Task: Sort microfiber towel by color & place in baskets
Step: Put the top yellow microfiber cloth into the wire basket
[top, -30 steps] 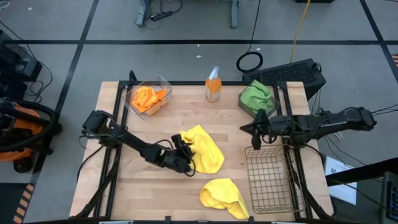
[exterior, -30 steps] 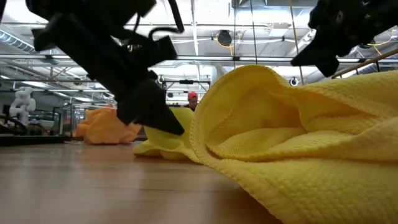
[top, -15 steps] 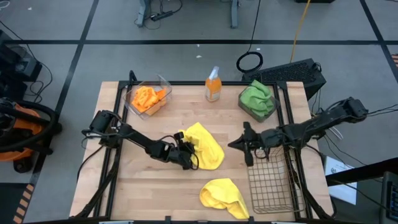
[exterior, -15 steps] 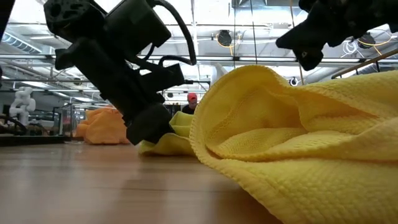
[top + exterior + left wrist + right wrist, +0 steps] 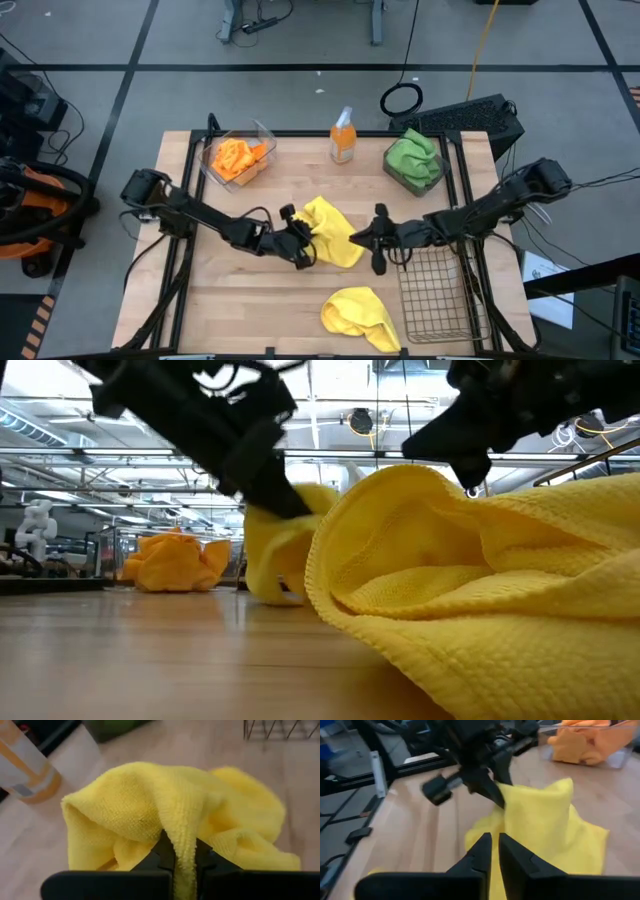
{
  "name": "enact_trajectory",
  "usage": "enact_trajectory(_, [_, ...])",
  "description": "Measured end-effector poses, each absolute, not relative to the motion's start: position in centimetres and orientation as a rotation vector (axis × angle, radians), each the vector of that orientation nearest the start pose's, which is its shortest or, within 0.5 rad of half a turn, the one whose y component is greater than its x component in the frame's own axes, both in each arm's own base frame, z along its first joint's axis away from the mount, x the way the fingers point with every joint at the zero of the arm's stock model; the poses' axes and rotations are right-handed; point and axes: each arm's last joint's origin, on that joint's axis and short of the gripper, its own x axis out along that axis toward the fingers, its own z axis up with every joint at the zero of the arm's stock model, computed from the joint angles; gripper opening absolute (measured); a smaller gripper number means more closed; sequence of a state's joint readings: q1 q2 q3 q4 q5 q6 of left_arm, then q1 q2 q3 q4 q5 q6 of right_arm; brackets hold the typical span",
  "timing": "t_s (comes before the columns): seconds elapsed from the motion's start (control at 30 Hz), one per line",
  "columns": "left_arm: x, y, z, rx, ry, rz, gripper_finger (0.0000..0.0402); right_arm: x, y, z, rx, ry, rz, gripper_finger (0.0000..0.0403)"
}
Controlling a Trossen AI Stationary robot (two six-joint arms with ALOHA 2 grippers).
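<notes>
A yellow microfiber towel (image 5: 333, 232) lies mid-table with its left edge raised by my left gripper (image 5: 303, 243), which is shut on it. My right gripper (image 5: 355, 238) is slightly open and reaches in from the right, at the towel's right edge. A second yellow towel (image 5: 360, 315) lies crumpled near the front edge. Orange towels fill the clear basket (image 5: 262, 135) at the back left. Green towels fill the dark basket (image 5: 398, 178) at the back right. The wire mesh basket (image 5: 435, 295) stands at the front right. My left gripper pinches a raised fold at the towel's left edge (image 5: 181, 851) between its two fingers. The fingers slant down from the table's left. That part (image 5: 272, 555) hangs below the fingers, and the rest of the towel lies on the table. My right gripper is close to the towel's right edge (image 5: 352, 250); I cannot tell whether it touches it.
An orange spray bottle (image 5: 343, 135) stands at the back middle between the two filled baskets. Bare wood shows at the front left (image 5: 230, 300). The lower right of the low view is filled by the near yellow towel (image 5: 480, 590).
My left gripper has shut on the towel's left edge and risen, drawing that part up off the table while the rest stays down. My right gripper has come down and toward the table's left, from beside the dark basket to the towel's right edge.
</notes>
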State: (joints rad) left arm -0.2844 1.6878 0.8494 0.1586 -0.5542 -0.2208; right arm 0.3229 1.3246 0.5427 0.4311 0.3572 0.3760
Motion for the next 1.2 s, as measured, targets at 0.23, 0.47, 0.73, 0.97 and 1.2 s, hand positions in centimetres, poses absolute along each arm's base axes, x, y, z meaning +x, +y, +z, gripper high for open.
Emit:
enact_trajectory(0.23, [31.4, -8.1, 20.6, 0.052, 0.436, 0.295, 0.0014, 26.8, 7.7, 19.7, 0.239, 0.330, -0.163, 0.0085])
enact_trajectory(0.47, [30.7, -9.1, 24.2, 0.086, 0.252, 0.233, 0.0013, 27.5, 8.0, 18.2, 0.225, 0.387, -0.168, 0.0192])
enact_trajectory(0.73, [30.1, -10.2, 25.2, 0.095, 0.205, 0.190, 0.0013, 27.1, 8.4, 19.5, 0.144, 0.337, -0.127, 0.0299])
enact_trajectory(0.97, [30.1, -10.5, 25.6, 0.078, 0.168, 0.169, 0.0013, 26.6, 9.8, 21.4, 0.037, 0.206, -0.068, 0.0329])
enact_trajectory(1.2, [30.2, -10.8, 26.1, 0.081, 0.114, 0.097, 0.0013, 26.3, 10.5, 21.9, -0.068, 0.165, -0.151, 0.0331])
